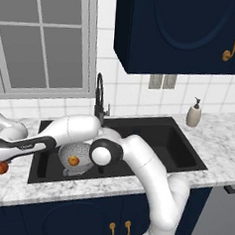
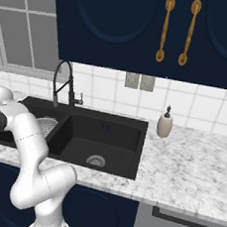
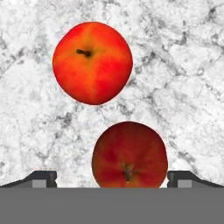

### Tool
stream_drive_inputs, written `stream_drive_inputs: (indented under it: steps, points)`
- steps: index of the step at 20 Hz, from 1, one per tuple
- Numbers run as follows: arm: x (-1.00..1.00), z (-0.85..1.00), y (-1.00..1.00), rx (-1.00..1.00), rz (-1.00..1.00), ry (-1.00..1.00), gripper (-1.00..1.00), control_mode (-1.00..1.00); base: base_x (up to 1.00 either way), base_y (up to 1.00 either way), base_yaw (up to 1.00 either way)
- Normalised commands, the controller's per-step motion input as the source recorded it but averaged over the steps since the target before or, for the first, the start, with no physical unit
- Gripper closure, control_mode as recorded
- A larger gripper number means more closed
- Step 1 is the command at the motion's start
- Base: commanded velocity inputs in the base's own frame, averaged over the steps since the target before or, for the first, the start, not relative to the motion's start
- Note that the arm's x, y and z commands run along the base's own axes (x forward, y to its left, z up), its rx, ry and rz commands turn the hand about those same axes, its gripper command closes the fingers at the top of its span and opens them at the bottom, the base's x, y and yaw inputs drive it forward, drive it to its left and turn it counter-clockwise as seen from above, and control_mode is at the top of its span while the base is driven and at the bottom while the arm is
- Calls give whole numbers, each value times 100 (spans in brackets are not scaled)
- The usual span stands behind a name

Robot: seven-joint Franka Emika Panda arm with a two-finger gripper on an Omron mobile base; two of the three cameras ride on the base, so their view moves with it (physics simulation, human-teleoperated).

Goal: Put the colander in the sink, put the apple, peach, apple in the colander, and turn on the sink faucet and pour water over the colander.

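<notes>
Fingers (image 3: pixel 112 178) spread wide, grasping nothing. Dark red apple (image 3: pixel 129 155) sits on marble counter (image 3: pixel 183 87) right between fingertips, touching neither; brighter apple (image 3: pixel 92 63) just beyond. Apple firm, smooth, rounded (could squirt out), so you pinch across widest middle, stem up.

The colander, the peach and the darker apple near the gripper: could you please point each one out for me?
colander (image 1: pixel 83 152): left base view, perforated inner wall.
peach (image 1: pixel 73 160): left base view, middle of the fruit.
darker apple (image 3: pixel 129 154): hand view, centre of its red skin.
</notes>
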Motion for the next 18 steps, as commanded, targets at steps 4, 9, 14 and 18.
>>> stream_drive_inputs:
  steps: [4,9,14,18]
  points:
    - [10,-15,-3,0,0,-2,-100,-100,0,0,0]
    - [20,-26,-1,0,0,0,-100,-100,0,0,0]
    - [11,-19,0,0,0,0,100,-100,0,0,0]
    - [1,5,-9,0,0,-1,100,-100,0,0,0]
